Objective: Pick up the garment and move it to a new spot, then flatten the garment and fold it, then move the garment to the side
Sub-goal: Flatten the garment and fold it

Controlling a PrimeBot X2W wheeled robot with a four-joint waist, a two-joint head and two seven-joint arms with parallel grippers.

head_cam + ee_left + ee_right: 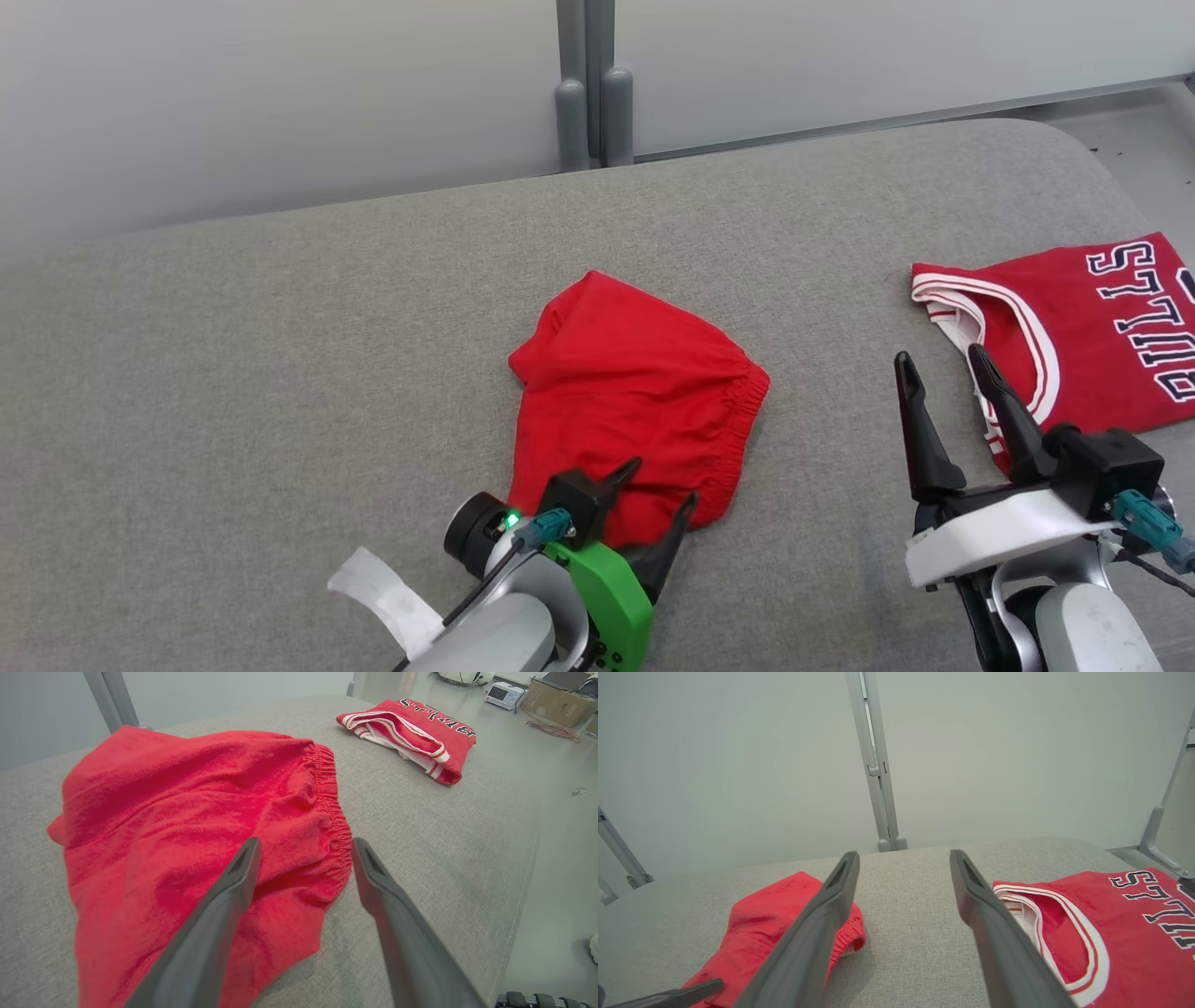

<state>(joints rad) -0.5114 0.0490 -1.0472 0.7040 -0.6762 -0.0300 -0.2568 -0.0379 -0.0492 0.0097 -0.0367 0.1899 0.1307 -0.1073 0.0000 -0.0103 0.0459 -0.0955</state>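
Note:
The garment is a pair of red shorts (625, 392) with an elastic waistband, lying loosely folded in the middle of the grey padded table (280, 373). My left gripper (665, 481) is open at the near edge of the shorts, with its fingers spread over the waistband corner and nothing between them. In the left wrist view the shorts (187, 812) lie under and ahead of the open left gripper (304, 842). To the right, my right gripper (938, 353) stands open and empty above bare table. From the right wrist, the right gripper (903, 854) points between the shorts (756, 919) and a jersey.
A folded red jersey (1074, 327) with white trim and dark lettering lies at the table's right edge, just right of my right gripper; it also shows as the jersey (411, 728) and the jersey (1111, 933). A grey partition post (588, 84) stands behind the table.

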